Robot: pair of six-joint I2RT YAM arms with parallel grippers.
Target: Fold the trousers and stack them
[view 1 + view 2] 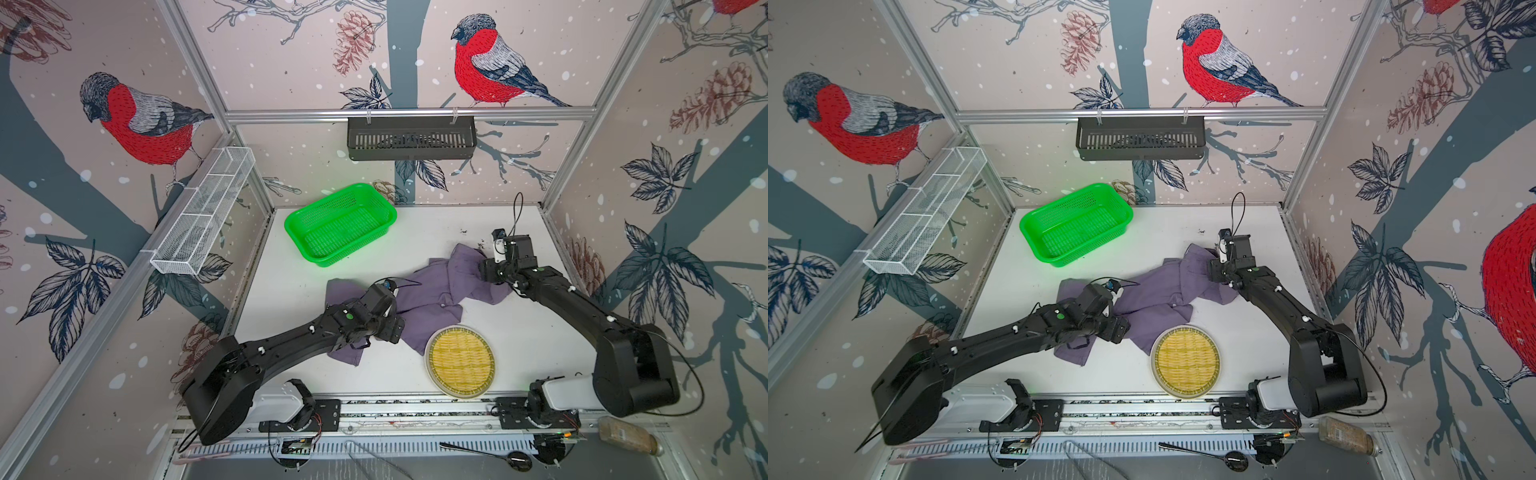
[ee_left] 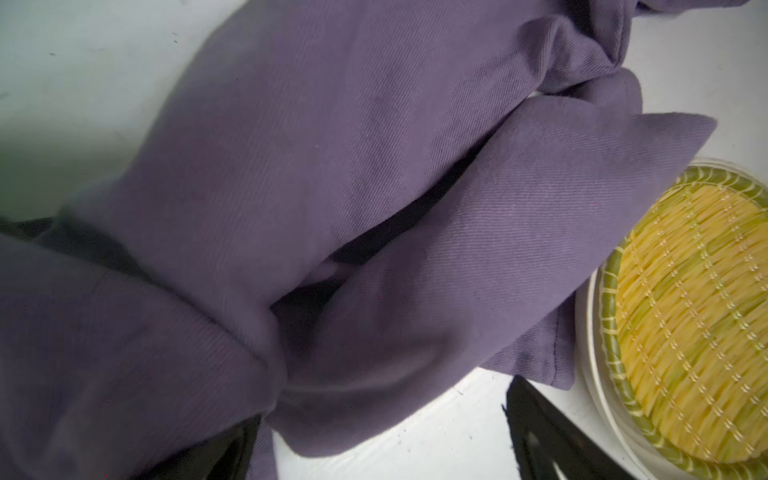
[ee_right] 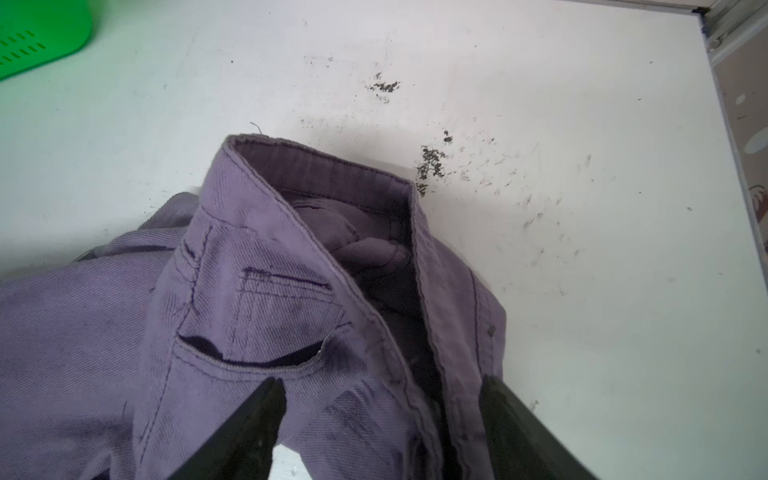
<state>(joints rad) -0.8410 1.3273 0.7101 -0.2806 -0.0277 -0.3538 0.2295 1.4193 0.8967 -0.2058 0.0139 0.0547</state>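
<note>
The purple-grey trousers (image 1: 432,291) (image 1: 1154,299) lie crumpled across the middle of the white table. My left gripper (image 1: 392,328) (image 1: 1117,328) hangs low over their left part. In the left wrist view it (image 2: 374,436) is open, with folds of trouser leg (image 2: 332,166) draped over one finger and the other finger (image 2: 540,436) over bare table. My right gripper (image 1: 488,270) (image 1: 1214,268) is at the trousers' right end. There it (image 3: 382,415) stands open astride the waistband and pocket (image 3: 249,291), its fingers (image 3: 257,424) apart and not pinching the cloth.
A round woven bamboo tray (image 1: 460,360) (image 2: 685,311) lies at the front, touching the trousers' hem. A green plastic basket (image 1: 328,259) (image 3: 37,37) stands at the back left. A black basket (image 1: 411,137) and a white wire rack (image 1: 203,212) hang on the walls.
</note>
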